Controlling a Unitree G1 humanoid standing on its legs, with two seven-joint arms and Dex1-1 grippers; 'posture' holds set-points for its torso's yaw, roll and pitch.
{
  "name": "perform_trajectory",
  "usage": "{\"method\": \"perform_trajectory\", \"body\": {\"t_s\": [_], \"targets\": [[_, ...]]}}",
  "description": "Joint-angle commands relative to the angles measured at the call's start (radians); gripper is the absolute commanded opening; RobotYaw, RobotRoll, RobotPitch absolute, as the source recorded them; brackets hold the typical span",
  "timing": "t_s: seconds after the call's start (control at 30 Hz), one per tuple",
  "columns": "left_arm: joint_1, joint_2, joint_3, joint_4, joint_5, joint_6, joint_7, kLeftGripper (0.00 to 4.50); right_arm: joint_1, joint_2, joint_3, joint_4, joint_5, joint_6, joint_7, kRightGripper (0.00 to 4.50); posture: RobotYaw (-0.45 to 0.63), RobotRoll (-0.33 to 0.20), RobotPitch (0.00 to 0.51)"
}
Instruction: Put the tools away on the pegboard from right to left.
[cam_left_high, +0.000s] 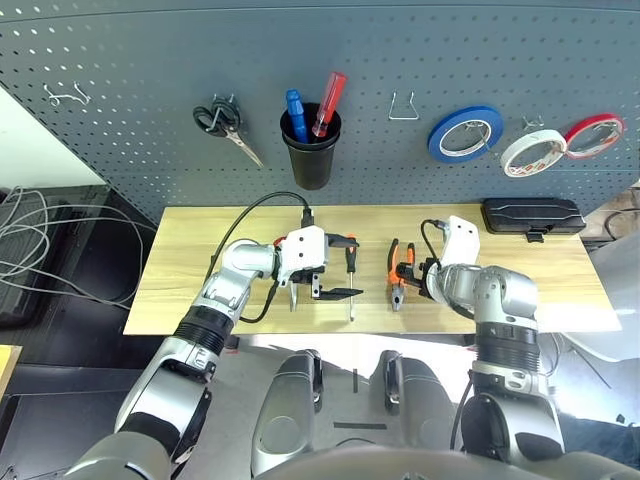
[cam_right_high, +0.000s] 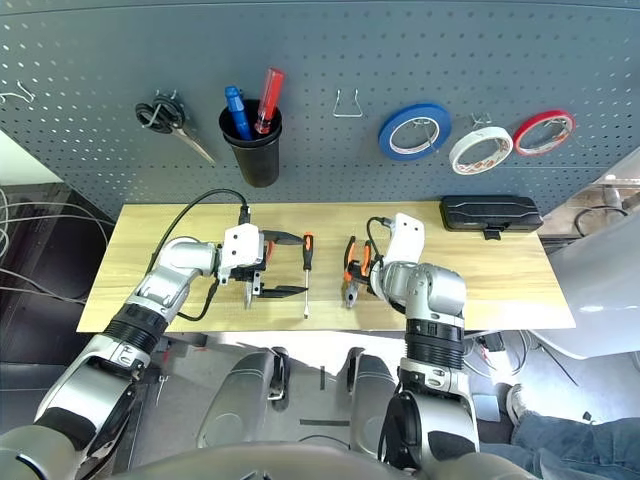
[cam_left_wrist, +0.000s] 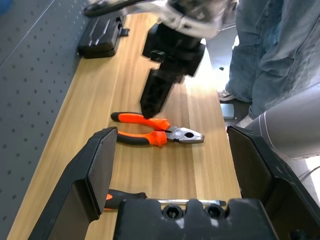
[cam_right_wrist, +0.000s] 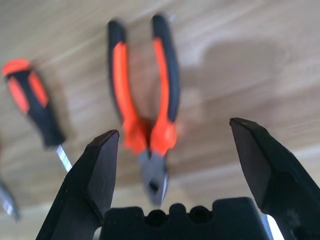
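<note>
Two wide-open grippers flank the tools; the right gripper (cam_right_wrist: 172, 150), holding nothing, hangs directly over the orange-and-black pliers (cam_left_high: 400, 272) at centre frame on the wooden table (cam_left_high: 200, 260). Pliers' long axis runs toward the blue-grey pegboard (cam_left_high: 150, 60), handles farthest. Left gripper (cam_left_high: 335, 268), empty, sits farther off, beside the slim orange-and-black screwdriver (cam_left_high: 351, 275).
</note>
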Motion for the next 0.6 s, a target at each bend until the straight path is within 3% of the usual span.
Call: {"method": "perform_trajectory", "body": {"t_s": [0.03, 0.2, 0.33, 0.43, 0.6], "targets": [[0.014, 0.002, -0.016, 0.012, 0.020, -0.010, 0.004, 4.50, -0.033, -0.029, 0.003, 0.223, -0.011, -0.156, 0.035, 4.46, 0.14, 0.000, 0.229], [0.014, 0.010, -0.018, 0.015, 0.020, -0.012, 0.002, 4.50, -0.121, -0.040, 0.012, 0.524, -0.017, -0.372, 0.060, 4.46, 0.15, 0.000, 0.233], [0.012, 0.013, -0.019, 0.013, 0.018, -0.010, 0.003, 4.50, -0.169, -0.025, 0.019, 0.657, -0.015, -0.465, 0.065, 4.46, 0.16, 0.000, 0.234], [0.010, 0.014, -0.016, 0.010, 0.016, -0.007, 0.006, 4.50, -0.183, -0.009, 0.032, 0.703, -0.017, -0.498, 0.068, 4.46, 0.16, 0.000, 0.232], [0.015, 0.019, -0.010, -0.001, 0.011, -0.006, 0.009, 4.50, -0.159, 0.000, 0.052, 0.616, -0.014, -0.444, 0.059, 4.46, 0.15, 0.000, 0.230]]}}
